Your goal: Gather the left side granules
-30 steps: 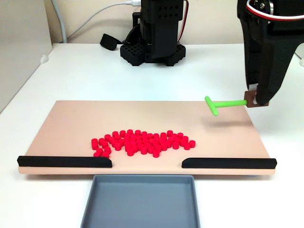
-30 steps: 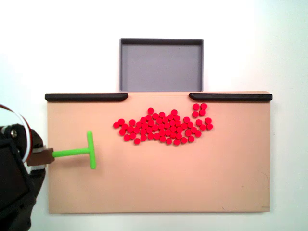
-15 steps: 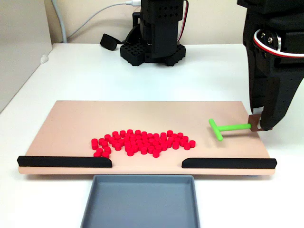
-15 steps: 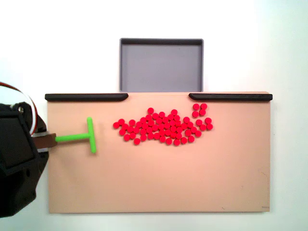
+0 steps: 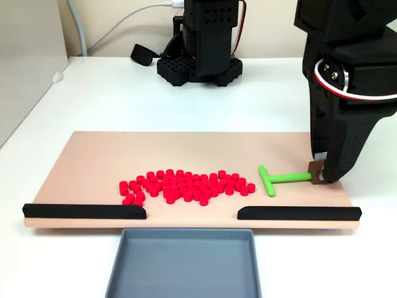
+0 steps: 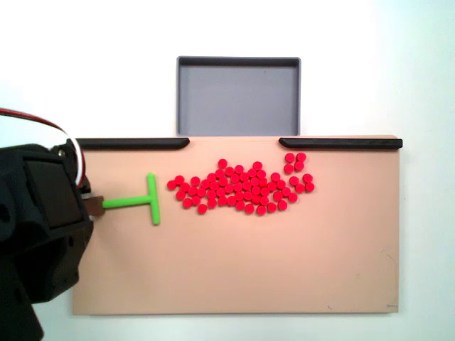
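Because the granules [image 5: 186, 187] [image 6: 242, 187] are tiny, alike and loose, they are judged to be light and hard, and they may roll or scatter easily when pushed; they are not meant to be taken one by one. They should be moved together, with the crossbar of the green T-shaped pusher [image 5: 279, 179] [image 6: 138, 202] laid flat against the side of the pile.

The stem end of the pusher is held in the closed claw [image 5: 317, 174] [image 6: 94, 205], near one short edge of the tan board [image 5: 93, 155] [image 6: 234, 270]. The crossbar is just beside the nearest granules, but contact cannot be confirmed.

The granules are spread in a long patch on the middle of the board, closer to the long edge with the two black rails [image 5: 84, 211] [image 6: 131, 143]. A few of them lie a little apart, near one rail end.

Beyond the gap between the rails, a grey tray [image 5: 124, 273] [image 6: 238, 62] is placed on the white desk [image 5: 111, 99] [image 6: 398, 71], touching the board edge. Nothing is seen inside the tray.
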You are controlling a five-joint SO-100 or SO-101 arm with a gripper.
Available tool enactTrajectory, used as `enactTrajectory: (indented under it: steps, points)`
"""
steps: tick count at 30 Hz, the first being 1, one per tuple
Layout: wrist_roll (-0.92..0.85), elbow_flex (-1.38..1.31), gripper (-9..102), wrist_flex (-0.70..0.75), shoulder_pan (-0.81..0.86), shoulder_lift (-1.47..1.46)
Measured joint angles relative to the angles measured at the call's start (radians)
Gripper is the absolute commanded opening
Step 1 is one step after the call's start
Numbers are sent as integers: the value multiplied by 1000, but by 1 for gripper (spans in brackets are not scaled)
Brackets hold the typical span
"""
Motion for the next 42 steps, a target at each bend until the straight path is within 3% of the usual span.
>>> enactTrajectory:
  steps: [42]
  points:
    - [-57, -21, 0, 11, 91, -35]
